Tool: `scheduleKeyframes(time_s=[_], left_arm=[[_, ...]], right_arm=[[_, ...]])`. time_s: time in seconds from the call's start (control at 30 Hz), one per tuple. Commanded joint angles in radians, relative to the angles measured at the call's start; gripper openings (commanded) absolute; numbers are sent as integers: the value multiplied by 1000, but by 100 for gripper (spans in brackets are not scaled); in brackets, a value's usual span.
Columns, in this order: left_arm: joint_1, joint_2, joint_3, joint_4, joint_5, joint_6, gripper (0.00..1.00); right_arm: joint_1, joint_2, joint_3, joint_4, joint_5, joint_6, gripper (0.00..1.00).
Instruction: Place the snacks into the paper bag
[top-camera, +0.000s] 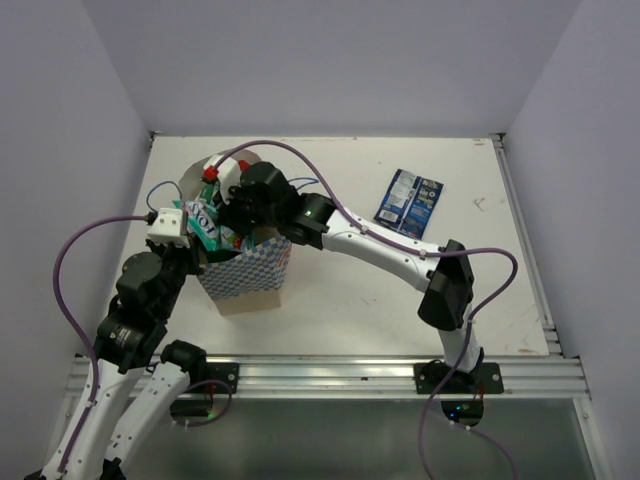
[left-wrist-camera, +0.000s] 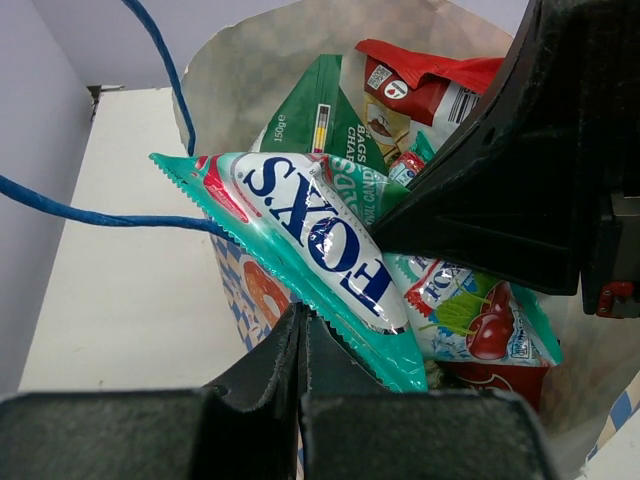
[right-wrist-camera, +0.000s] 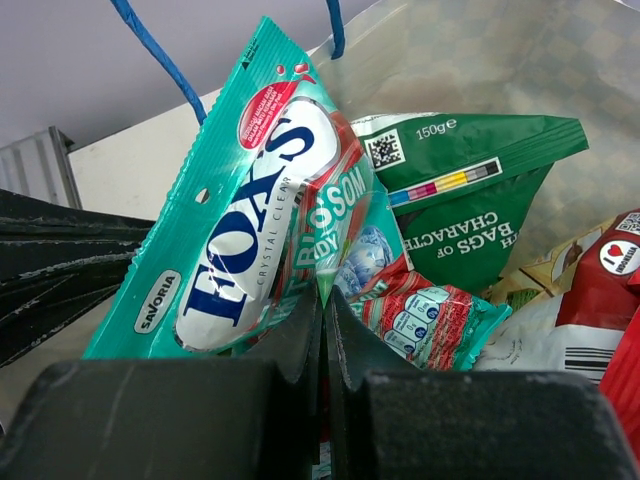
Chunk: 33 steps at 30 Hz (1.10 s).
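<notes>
Watching top view: both arms at mouth of paper bag (top-camera: 250, 282); dark blue pack (top-camera: 410, 200) flat on table (top-camera: 350, 310), well apart.
Left wrist: left gripper (left-wrist-camera: 303, 335) closed at serrated edge of teal Fox's candy pack (left-wrist-camera: 320, 235), which lies over bag rim; green chips packet (left-wrist-camera: 318, 120), red packet (left-wrist-camera: 425, 75) inside.
Right wrist: right gripper (right-wrist-camera: 322, 310) closed against same pack; I cannot tell if either grips it.
</notes>
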Motion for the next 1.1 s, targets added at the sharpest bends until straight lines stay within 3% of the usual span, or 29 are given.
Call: scheduleKeyframes(time_s=[0.0, 0.3, 0.37, 0.47, 0.5, 0.6, 0.73, 0.87, 1.07], left_arm=[[-8, -11, -1, 67, 57, 9, 0], [-8, -15, -2, 70, 60, 11, 0], [-8, -17, -4, 70, 60, 9, 0], [-8, -14, -4, 75, 62, 11, 0], [-8, -9, -5, 75, 63, 9, 0], [-8, -3, -4, 77, 65, 9, 0], [-8, -9, -5, 73, 63, 9, 0], [-8, -15, -8, 73, 63, 8, 0], [-8, -17, -10, 77, 68, 9, 0]], right_arm=[[7, -4, 6, 9, 3, -17, 0], [7, -221, -227, -66, 3, -15, 1], [8, -261, -239, -118, -11, -17, 6], [8, -304, -247, -129, -6, -17, 55], [8, -333, -230, -120, -2, -18, 80], [8, -369, -136, -94, 33, -50, 93], [8, -412, -5, -117, 162, -112, 99], [-27, -456, -23, -131, 423, -167, 99], [-377, -482, -215, -146, 553, 70, 99]])
